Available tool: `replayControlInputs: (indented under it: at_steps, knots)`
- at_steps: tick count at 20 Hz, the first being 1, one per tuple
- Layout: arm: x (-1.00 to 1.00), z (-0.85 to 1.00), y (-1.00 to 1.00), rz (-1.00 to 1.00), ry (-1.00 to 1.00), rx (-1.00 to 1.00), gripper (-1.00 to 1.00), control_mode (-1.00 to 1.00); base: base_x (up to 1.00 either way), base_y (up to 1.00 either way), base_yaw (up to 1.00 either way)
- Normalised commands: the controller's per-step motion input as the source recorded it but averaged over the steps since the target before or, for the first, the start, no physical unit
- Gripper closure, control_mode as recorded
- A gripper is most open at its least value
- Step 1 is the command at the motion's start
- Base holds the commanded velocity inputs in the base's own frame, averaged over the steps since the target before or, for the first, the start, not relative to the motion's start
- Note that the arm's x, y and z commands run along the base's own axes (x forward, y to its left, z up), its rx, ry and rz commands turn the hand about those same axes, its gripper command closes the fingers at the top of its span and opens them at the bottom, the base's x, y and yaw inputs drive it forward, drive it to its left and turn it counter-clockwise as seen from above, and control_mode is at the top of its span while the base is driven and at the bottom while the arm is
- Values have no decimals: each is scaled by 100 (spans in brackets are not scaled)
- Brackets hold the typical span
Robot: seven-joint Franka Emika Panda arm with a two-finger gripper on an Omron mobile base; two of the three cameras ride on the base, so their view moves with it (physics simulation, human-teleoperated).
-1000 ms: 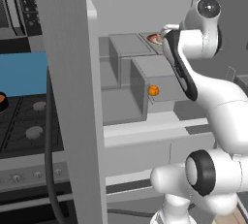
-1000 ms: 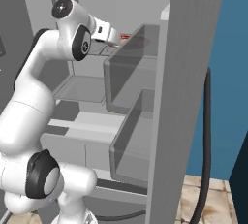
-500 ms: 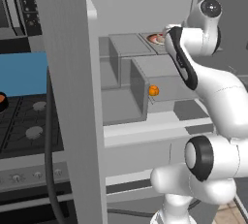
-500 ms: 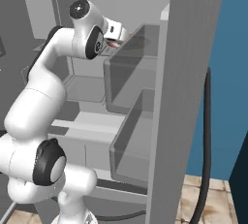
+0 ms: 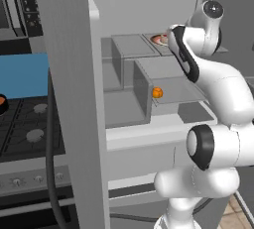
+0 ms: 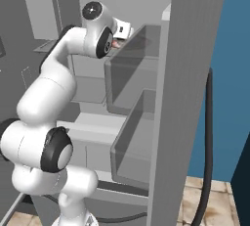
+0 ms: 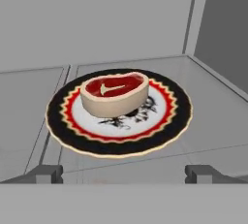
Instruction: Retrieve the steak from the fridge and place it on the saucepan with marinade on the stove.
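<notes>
Grey shelving inside the tall grey fridge (image 5: pixel 74 99) is framing the scene as the white arm's two-finger gripper (image 7: pixel 123 173) is hovering just short of a plate, its two dark finger tips (image 7: pixel 46 173) standing wide apart with nothing between them. Directly ahead in the hand view, the flat oval red-brown steak (image 7: pixel 115 93) with its pale whitish rim is lying on a round plate (image 7: pixel 167 131) with a black border, a red scalloped ring and a white centre, which is resting on a grey fridge shelf (image 7: pixel 213 121) near the back wall. No brand, label or readable writing is showing; the dark marks on the plate's white centre are too blurred to read. From the left base view, the plate is peeking out as a sliver behind the arm on the upper shelf, and a small orange ball (image 5: pixel 157 92) is sitting lower down beside a grey bin (image 5: pixel 144 86). That view is also taking in the black gas stove (image 5: pixel 25 129) with grey burners to the left of the fridge. From the right base view, clear door bins (image 6: pixel 136 137) are standing in the foreground.
</notes>
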Motion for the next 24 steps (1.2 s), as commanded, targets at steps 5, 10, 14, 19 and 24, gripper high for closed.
replayControlInputs:
  at_steps: [5,10,14,19,24]
  knots:
    - [46,0,0,0,6,0,-100,-100,0,0,0]
    - [44,0,0,0,3,0,-100,-100,0,0,0]
    - [33,0,-4,-1,1,6,-100,-100,0,0,0]
    - [8,0,-14,-8,0,6,-100,-100,0,0,0]
    - [4,0,-11,-13,0,7,-100,-100,0,0,0]
